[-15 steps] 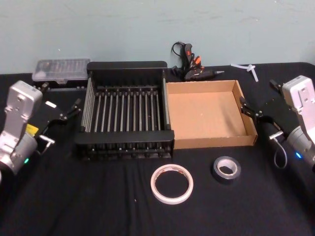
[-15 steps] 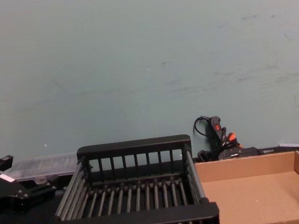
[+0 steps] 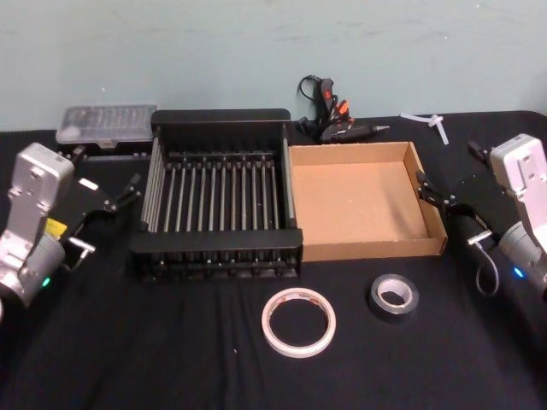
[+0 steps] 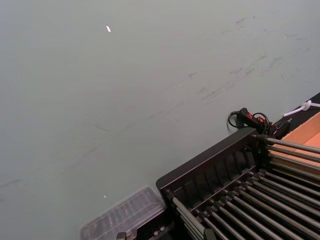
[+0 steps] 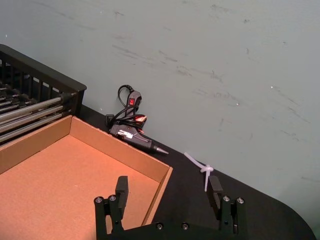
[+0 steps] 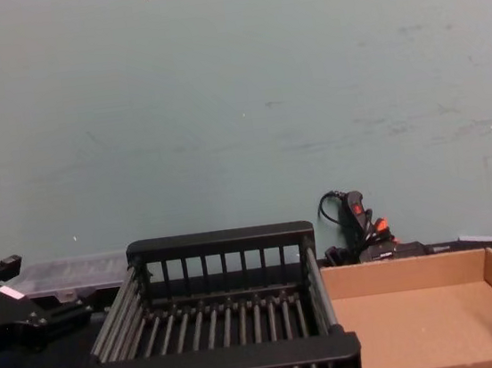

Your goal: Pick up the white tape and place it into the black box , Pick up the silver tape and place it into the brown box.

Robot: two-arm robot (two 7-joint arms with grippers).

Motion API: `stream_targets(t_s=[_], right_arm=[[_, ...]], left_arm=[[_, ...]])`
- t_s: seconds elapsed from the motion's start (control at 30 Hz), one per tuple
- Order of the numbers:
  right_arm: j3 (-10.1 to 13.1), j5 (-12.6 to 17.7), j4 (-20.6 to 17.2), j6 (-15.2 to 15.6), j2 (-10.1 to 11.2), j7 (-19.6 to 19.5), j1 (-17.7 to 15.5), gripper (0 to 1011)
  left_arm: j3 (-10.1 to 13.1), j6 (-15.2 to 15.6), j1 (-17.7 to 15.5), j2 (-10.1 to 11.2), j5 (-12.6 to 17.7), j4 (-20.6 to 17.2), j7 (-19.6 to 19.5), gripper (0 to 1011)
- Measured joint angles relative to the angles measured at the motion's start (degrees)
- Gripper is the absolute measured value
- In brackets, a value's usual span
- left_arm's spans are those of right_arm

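The right gripper point(image 5: 167, 197), jaws spread wide and holding nothing, hangs at the outer wall of the shallow tan cardboard brown box point(image 3: 427, 205). Nearer the robot than it lie the small thick grey silver tape point(image 3: 394, 295) and the thin cream ring of white tape point(image 3: 298, 320), both on the table. The left gripper point(image 3: 120, 196), empty, its opening unclear, waits beside the slatted black box point(image 3: 214, 243). Both boxes look empty; neither tape is picked yet

No readable text, reddish print inside the white tape point(image 3: 298, 321) core too small to read
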Motion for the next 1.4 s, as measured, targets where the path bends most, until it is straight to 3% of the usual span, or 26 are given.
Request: stream_targets(t_s=[1.4], right_arm=[[0.3, 0.0, 0.0, 0.0, -0.2, 0.2, -0.1, 1002]], left_arm=[[0.0, 0.0, 0.0, 0.0, 0.0, 0.0, 0.0, 1001]])
